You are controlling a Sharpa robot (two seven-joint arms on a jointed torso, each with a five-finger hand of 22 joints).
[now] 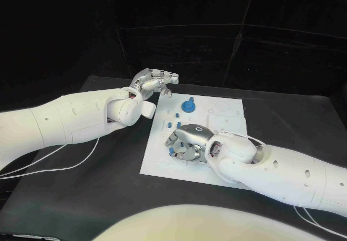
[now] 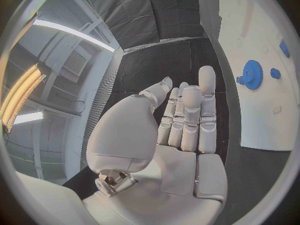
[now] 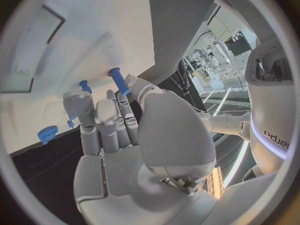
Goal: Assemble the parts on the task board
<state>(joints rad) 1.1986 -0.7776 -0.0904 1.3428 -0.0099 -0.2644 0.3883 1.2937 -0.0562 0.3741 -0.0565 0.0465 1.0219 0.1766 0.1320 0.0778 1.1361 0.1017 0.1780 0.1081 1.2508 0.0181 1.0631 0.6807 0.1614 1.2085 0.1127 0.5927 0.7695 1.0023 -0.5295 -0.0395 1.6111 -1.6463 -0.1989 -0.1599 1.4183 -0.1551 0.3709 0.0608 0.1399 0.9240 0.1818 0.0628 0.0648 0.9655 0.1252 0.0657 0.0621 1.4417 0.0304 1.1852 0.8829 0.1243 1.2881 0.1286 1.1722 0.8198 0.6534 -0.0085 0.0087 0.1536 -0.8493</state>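
The task board (image 1: 224,113) sits at the middle of the table (image 1: 289,120), with the gear (image 1: 188,106) standing on its far-left part, up around eleven o'clock from the board's centre. The left hand (image 1: 153,80) hangs above the table just off the board's far-left corner, at about ten o'clock from the gear, while the right hand (image 1: 189,143) is over the board's near-left part, at six o'clock from the gear. Between gear and right hand, small pegs (image 1: 176,124) stand on the board near its left edge.
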